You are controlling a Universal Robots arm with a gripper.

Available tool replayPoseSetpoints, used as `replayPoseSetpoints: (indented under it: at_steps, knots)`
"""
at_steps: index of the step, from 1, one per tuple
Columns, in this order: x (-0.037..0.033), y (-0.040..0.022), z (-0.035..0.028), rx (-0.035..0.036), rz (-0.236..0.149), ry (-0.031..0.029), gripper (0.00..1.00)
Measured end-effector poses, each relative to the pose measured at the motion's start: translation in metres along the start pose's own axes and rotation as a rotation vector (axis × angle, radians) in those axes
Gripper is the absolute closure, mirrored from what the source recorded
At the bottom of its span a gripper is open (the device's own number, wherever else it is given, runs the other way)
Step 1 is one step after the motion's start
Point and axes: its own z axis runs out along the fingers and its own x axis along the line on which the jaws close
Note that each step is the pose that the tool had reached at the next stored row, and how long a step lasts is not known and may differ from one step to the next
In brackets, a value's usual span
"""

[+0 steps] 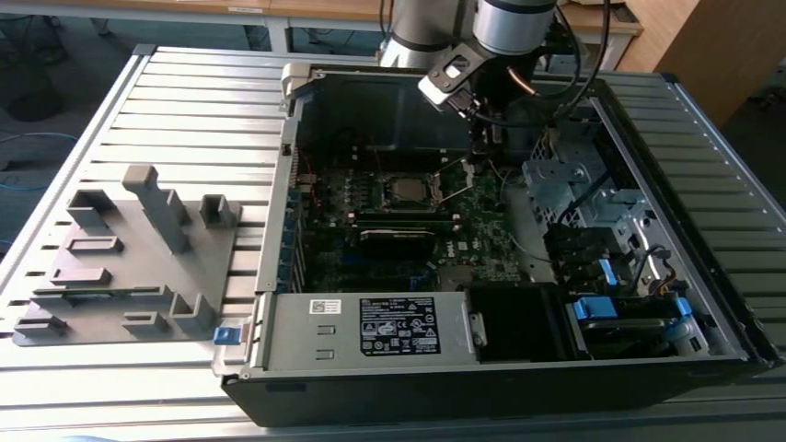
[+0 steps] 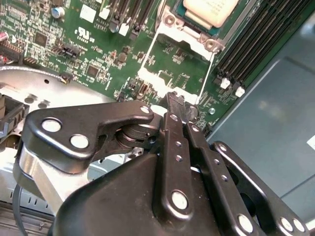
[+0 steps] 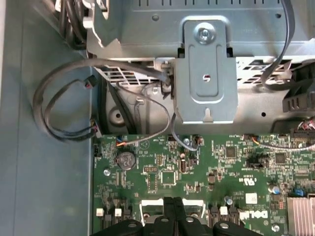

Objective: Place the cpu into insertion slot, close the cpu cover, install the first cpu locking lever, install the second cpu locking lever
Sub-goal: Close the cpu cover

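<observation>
The cpu (image 1: 406, 189) lies in the insertion slot (image 1: 379, 179) in the middle of the green motherboard; its pale metal top (image 2: 211, 10) shows inside the socket's silvery rim (image 2: 170, 19) in the second wrist view. The cpu cover (image 2: 147, 76) is swung open away from the socket, and the board shows through its window. My gripper (image 2: 179, 112) hangs over the board on the exterior view's right of the socket (image 1: 483, 147). Its black fingers (image 3: 173, 211) are shut together, with the tips at the middle of the cover's free edge. They do not pinch that edge.
A grey power supply box (image 1: 368, 327) fills the case's near side. Black memory slots (image 2: 256, 44) run beside the socket. A metal drive cage (image 3: 206, 73) and looped cables (image 3: 64, 108) stand close to the right of the gripper. A grey fixture block (image 1: 123, 258) sits on the slatted table outside the case.
</observation>
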Motion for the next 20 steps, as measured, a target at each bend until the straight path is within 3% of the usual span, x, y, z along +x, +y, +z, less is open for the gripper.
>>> replayPoseSetpoints:
  at_steps: [13, 20]
  knots:
    - [0.0011, 0.0159, 0.0015, 0.0, 0.0, 0.0, 0.89]
    - [0.0012, 0.0191, 0.0047, 0.0, 0.022, -0.0013, 0.89]
